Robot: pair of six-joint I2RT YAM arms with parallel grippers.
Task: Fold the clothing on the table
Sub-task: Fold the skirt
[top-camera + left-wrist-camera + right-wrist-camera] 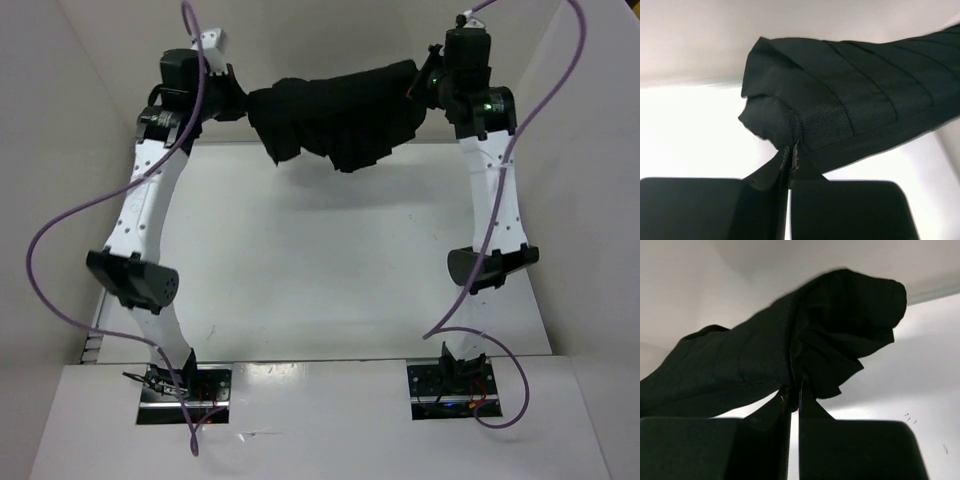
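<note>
**Clothing lifted and stretched between two clamped grippers**

The clothing [340, 115] hangs in the air as a sagging band between the two grippers. The table [330, 260] lies below them, and as far as the top view shows, the cloth does not touch it. The left gripper [790, 156] is pressed tight on one end of the fabric, which bunches just past its tips. The right gripper [795, 390] pinches the other end in the same way. I judge the lift is meant to let the pleats fall straight, so the garment can be laid flat for a fold.
</note>
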